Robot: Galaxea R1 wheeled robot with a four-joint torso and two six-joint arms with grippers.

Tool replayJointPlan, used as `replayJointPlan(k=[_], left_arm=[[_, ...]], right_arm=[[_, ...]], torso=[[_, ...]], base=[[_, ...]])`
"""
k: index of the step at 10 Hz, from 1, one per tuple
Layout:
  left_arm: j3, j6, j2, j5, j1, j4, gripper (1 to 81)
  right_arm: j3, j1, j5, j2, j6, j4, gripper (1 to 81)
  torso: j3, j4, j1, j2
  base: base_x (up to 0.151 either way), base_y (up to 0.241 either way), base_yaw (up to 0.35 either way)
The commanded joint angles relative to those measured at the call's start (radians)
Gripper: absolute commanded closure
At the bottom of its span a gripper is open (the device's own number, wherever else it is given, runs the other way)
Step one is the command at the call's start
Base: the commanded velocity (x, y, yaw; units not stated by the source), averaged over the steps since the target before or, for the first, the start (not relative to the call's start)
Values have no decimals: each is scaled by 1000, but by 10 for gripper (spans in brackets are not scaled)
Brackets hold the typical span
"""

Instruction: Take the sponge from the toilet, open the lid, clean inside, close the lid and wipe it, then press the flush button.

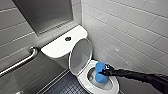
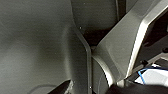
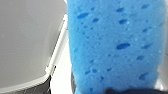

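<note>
Lower centre, with the lid point(image 1: 80, 56) raised, the right pincer point(image 1: 104, 72) pinches the sponge point(image 1: 100, 66) inside the toilet point(image 1: 114, 86), where pressing it flat to the wall and sweeping steadily looks best.

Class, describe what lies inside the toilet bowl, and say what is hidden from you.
The blue sponge, held by the right claw, is down in the bowl. They cover much of its floor; whether water lies there cannot be seen.

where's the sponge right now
In the head view the sponge is low and right of centre, held by the right gripper over the open bowl of the toilet, just right of the raised lid.
</note>
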Motion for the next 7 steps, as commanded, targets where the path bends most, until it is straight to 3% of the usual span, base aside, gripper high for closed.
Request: replayJointPlan(k=[1, 4, 7], left_arm=[[15, 1, -6, 89, 19, -6, 10], [17, 1, -7, 90, 26, -6, 10], [18, 1, -6, 87, 32, -5, 10]], right_arm=[[-156, 173, -60, 119, -7, -1, 811], [-247, 171, -55, 196, 0, 10, 811], [-262, 108, -26, 155, 4, 13, 811]], torso=[[0, 0, 0, 0], [0, 0, 0, 0], [0, 0, 0, 0]], base=[[0, 0, 0], [0, 0, 0], [0, 0, 0]])
